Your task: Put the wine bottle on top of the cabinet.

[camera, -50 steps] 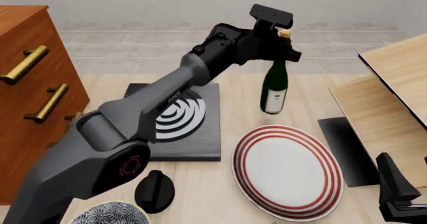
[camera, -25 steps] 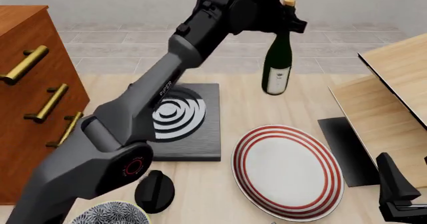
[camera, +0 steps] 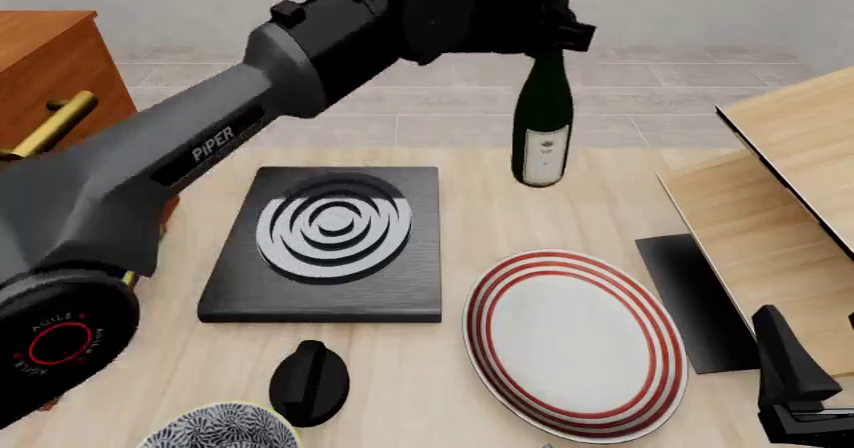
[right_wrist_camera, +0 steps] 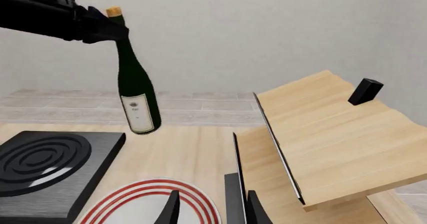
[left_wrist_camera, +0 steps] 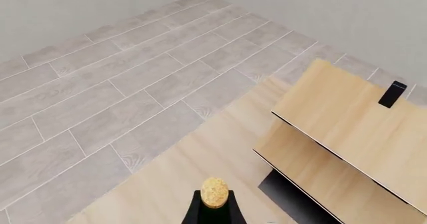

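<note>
Currently the left arm's fingers (camera: 554, 30) are clamping the wine bottle (camera: 543, 118) by its neck, hanging it upright above the tabletop (camera: 561, 218), well right of the cabinet (camera: 47, 68).

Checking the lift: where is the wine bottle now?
In the front view the wine bottle hangs by its neck from the left claw, in the air beyond the striped plate.
</note>
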Available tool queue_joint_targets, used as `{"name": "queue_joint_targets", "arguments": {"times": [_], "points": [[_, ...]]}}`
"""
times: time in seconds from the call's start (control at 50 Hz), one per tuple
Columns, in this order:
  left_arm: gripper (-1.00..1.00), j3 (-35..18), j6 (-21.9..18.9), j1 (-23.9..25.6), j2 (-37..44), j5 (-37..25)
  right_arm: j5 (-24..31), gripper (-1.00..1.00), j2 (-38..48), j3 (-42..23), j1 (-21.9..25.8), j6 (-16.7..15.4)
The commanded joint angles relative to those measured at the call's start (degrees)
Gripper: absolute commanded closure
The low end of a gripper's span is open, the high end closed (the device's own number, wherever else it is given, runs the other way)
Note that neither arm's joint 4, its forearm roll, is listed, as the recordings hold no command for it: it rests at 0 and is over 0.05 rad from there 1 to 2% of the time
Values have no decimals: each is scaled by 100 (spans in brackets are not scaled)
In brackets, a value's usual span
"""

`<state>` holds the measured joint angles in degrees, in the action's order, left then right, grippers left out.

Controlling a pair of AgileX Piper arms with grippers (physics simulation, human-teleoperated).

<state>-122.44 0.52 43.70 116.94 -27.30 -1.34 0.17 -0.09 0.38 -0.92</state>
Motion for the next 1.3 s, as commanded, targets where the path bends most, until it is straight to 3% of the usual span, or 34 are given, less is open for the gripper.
{"name": "queue_joint_targets", "arguments": {"times": [0.02, 0.08, 0.24, 0.56, 0.86, 1.3], "points": [[100, 3181, 18, 59, -1603, 1643, -1, -100, 0, 0, -1, -1], [100, 3607, 51, 80, -1935, 1830, 1, -100, 0, 0, 0, 1], [100, 4161, 81, 85, -2376, 2073, 0, -100, 0, 0, -1, 0], [100, 4826, 29, 102, -3094, 2171, 1, -100, 0, 0, 0, 0], [100, 5077, 89, -37, -3677, 1963, 0, -100, 0, 0, 0, 0], [100, 5400, -167, -358, -4344, 1511, 1, -100, 1, 0, 1, 1]]}}
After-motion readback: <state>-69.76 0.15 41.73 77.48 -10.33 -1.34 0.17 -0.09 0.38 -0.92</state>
